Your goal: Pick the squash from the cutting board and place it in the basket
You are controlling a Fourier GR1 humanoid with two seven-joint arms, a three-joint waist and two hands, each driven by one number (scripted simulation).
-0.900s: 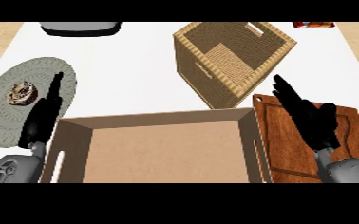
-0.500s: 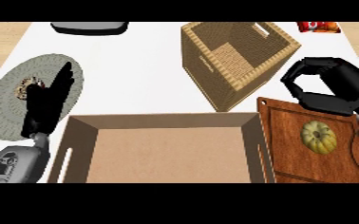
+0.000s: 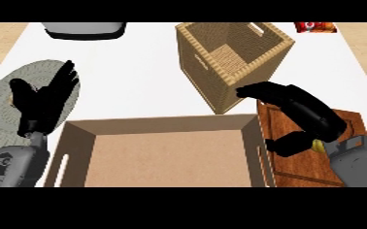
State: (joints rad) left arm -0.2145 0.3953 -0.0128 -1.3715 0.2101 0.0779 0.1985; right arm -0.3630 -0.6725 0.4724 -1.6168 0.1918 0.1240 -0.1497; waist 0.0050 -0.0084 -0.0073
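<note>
I see my right robot hand [image 3: 305, 114] over the cutting board [image 3: 301, 167], just below the basket [image 3: 229, 58], fingers and thumb open and apart, not holding the squash [image 3: 316, 145]; only a yellow sliver of it shows under the palm. The basket stands open-topped on the white tabletop [image 3: 143, 73]. My left robot hand [image 3: 43, 99] rests far left of the basket, fingers straight, over a grey plate [image 3: 22, 77]. A wooden tray [image 3: 154, 126] sits below the basket.
</note>
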